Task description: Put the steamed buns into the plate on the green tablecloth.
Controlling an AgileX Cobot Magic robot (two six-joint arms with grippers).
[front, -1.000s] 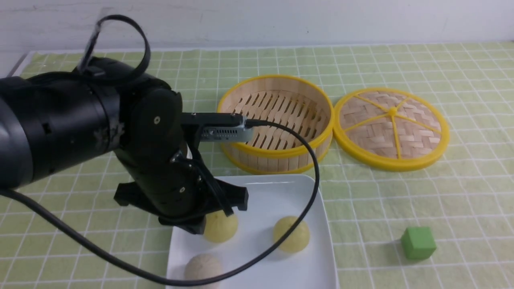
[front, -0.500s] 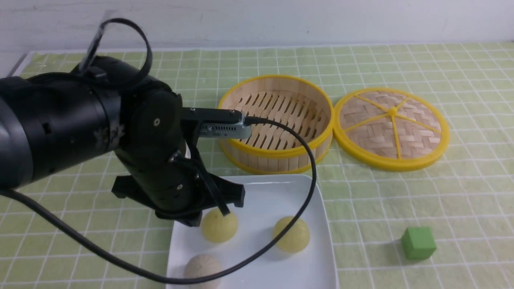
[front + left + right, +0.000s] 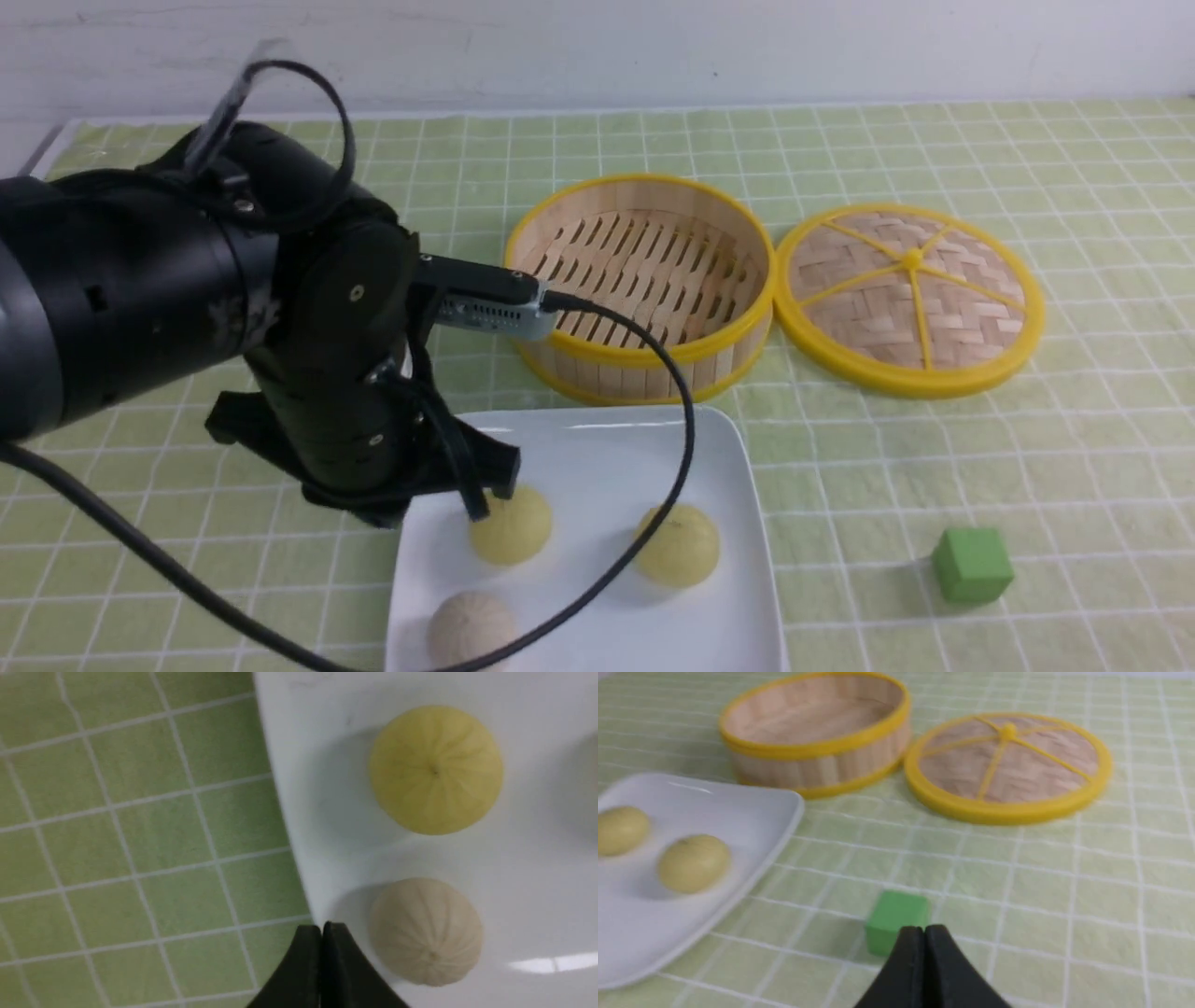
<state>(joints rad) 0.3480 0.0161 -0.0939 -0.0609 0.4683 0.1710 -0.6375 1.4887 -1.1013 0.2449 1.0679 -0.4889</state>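
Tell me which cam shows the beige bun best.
Left wrist view: the beige bun sits close, seen from above on the plate, almost whole, its pleats clear. Front view catches it at the bottom edge, partly cut off. Right wrist view leaves it out of frame.

This looks like a robot lab set up as a mock dining spot. A green checked tablecloth (image 3: 934,467) lies flat up to a bare white wall (image 3: 653,47). A black robot arm (image 3: 140,280) trailing a loose cable (image 3: 689,420) reaches in from the near left. The props are few: a bamboo steamer basket (image 3: 653,378), its woven lid (image 3: 910,299), a white plate (image 3: 607,448) and a green cube (image 3: 971,565).
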